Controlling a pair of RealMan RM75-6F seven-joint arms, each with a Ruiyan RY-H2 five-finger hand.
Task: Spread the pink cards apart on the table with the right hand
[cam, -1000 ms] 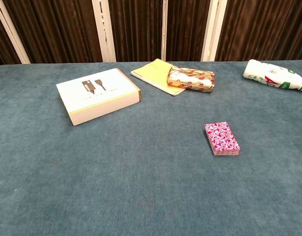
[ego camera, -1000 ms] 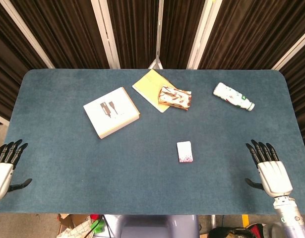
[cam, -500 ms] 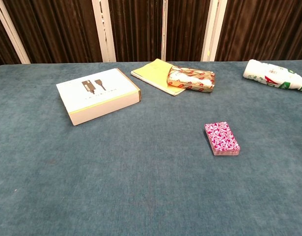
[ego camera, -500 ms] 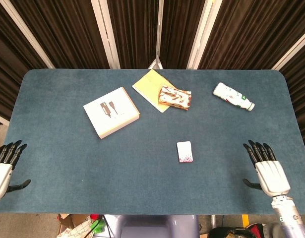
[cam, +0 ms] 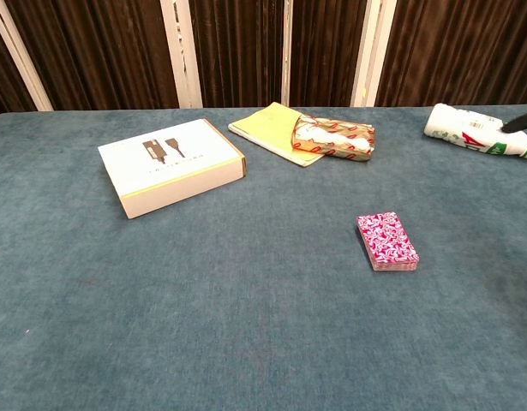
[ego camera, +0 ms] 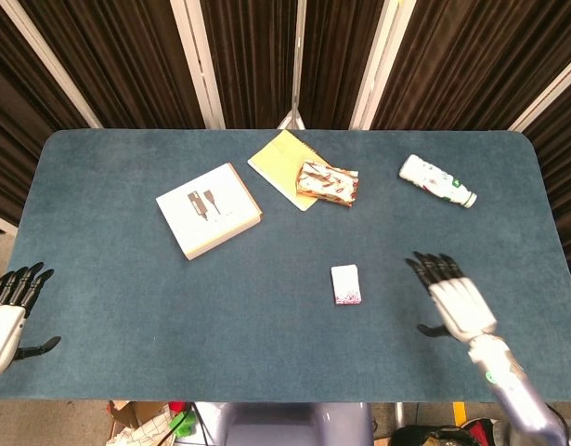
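at the near-left edge of the table [ego camera: 99, 307], the left hand [ego camera: 5, 321] sits parked, fingers straight and apart, holding nothing; it has no part in this step, leave it there. further in, the white box [ego camera: 209, 210] lies flat, and beyond it the yellow notepad [ego camera: 278, 163] with a patterned pouch [ego camera: 327, 182] resting on its right corner; all three are well apart from the work area. near table centre, right of the midline, the pink cards [ego camera: 345, 283] sit as one squared stack, patterned side up in the chest view, not yet fanned. to the right of the stack, near but not touching, the right hand [ego camera: 452, 299] hovers w/ fingers extended and spread, thumb out to the side, nothing in its grasp; in the chest view only a dark fingertip shows at the right edge. a white bottle [ego camera: 437, 180] lies on its side toward the far right. step in hand, by judgement: approach to the stack. procedure: bring the palm over the stack, lower flat fingers onto the top card w/ light downward pressure, then sweep sideways along the cloth so cards shear off in a row. excess pressure will likely drag the whole stack as a block; too little and only the top card slides. sweep toward bare cloth, away from the bottle. keep the wrist low and level.
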